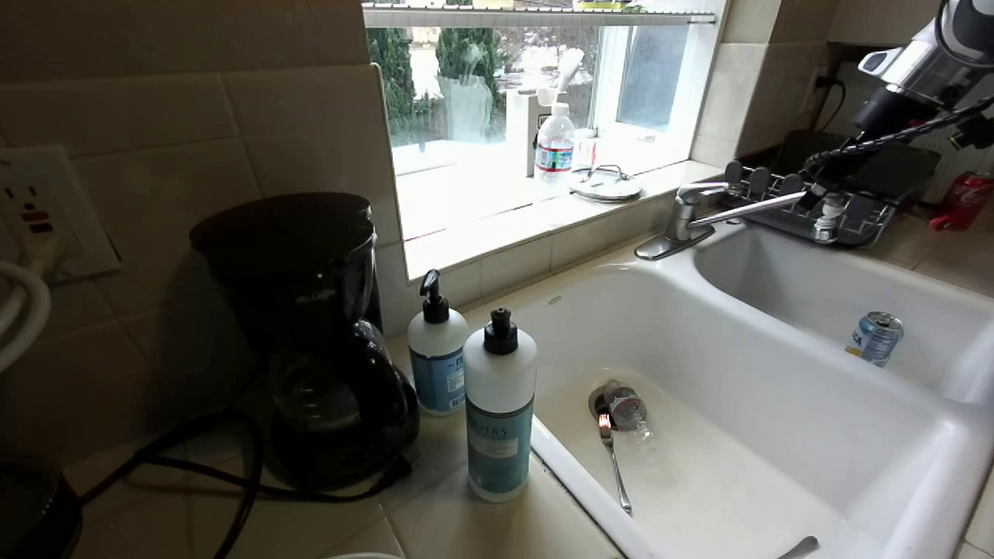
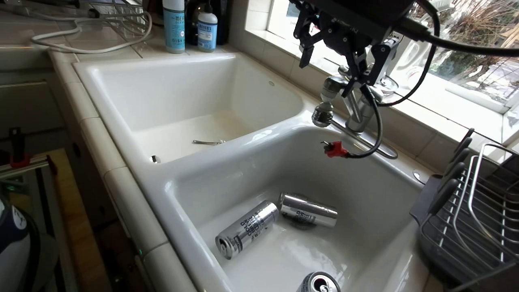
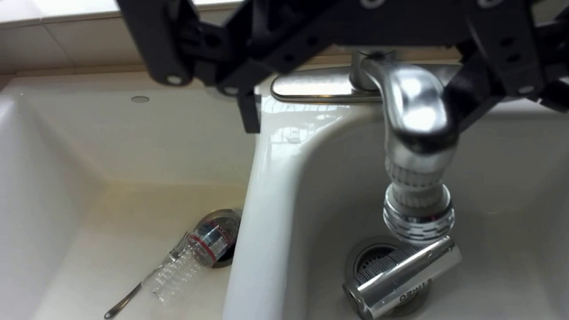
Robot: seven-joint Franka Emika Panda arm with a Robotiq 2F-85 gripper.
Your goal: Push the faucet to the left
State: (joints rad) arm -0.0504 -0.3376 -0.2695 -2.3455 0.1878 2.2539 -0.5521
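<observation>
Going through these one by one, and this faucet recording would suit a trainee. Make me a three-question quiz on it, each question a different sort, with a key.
1. Multiple choice. In the wrist view, the faucet reaches over the basin that holds:
A) the coffee maker
B) a silver drink can
C) the pot lid

2. True or false. In the wrist view, the jaws are closed together.

3. Short answer. Which utensil lies beside the clear plastic bottle in the neighbouring basin?

Key
1. B
2. False; the jaws stand apart.
3. A fork.
</observation>
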